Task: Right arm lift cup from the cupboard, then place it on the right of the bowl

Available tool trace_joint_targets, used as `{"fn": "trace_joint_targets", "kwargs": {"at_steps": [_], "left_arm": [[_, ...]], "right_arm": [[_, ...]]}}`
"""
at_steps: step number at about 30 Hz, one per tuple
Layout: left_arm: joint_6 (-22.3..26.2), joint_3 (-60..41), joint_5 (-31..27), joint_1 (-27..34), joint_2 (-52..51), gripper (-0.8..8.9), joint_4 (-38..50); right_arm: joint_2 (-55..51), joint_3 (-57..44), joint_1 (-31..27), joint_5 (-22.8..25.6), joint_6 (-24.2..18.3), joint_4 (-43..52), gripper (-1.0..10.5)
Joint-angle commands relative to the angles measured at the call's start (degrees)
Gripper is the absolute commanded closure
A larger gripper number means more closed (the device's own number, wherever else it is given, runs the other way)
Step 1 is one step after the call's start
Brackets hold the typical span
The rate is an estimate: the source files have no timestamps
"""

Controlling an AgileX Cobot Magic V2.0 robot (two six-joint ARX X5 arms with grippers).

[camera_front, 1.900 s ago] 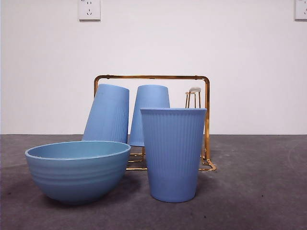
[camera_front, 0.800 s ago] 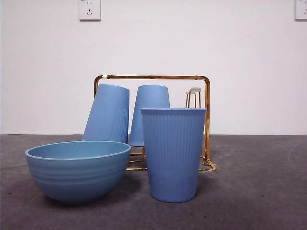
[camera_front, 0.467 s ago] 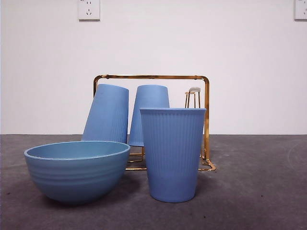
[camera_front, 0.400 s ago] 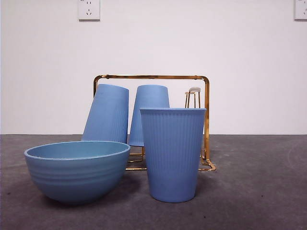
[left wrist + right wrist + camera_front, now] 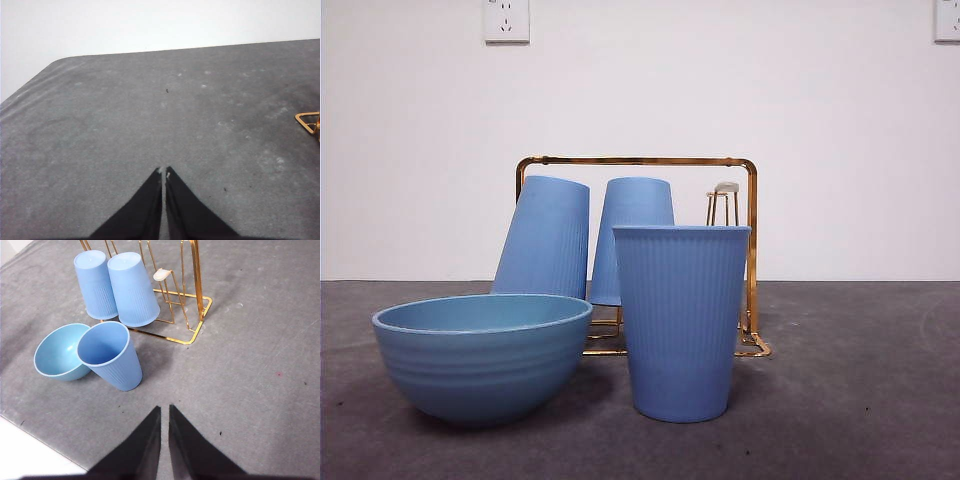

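Bowl (image 5: pixel 482 355): nearest the front camera, on the grey table (image 5: pixel 860 400), mouth up; the right wrist view shows it just beside the cup, at or near touching.
Cup (image 5: pixel 680 320): stands upright on the table right of the bowl, free of the rack; long axis vertical, open mouth up, narrow base down.
Rack cups: behind them, two more blue cups are upside down on the cupboard's pegs; the left rack cup (image 5: pixel 545 238) leans, its base tipped to the right, and the middle rack cup (image 5: pixel 632 220) is nearly vertical.
Cupboard (image 5: pixel 751 250): gold wire frame at the back, with one bare white-tipped peg (image 5: pixel 725 188) at its right end.
Right gripper (image 5: pixel 164 412): above the table, well apart from the cup, jaws nearly together and holding nothing.
Left gripper (image 5: pixel 163 173): over bare table, jaws closed and empty; a corner of the gold frame is at the picture's edge.
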Motion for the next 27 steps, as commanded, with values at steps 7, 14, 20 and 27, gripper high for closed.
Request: {"fn": "trace_joint_targets", "kwargs": {"at_steps": [7,14,20,27], "left_arm": [[0.0,-1.1,0.0,-0.1,-0.1,8.03,-0.3],[0.0,-1.1,0.0,-0.1,-0.1,8.03,-0.3],[0.0,-1.1,0.0,-0.1,-0.1,8.03,-0.3],[0.0,-1.1,0.0,-0.1,-0.1,8.03,-0.3]], "right_arm": [[0.1,0.7,0.2,0.2,-0.3,0.6,9.2],[0.1,0.7,0.2,0.2,-0.3,0.6,9.2],[0.0,0.6,-0.5,1.1,-0.7,0.6,9.2],[-0.7,-6.7,-10.4,7.6,-0.7,16.3,9.2]]}}
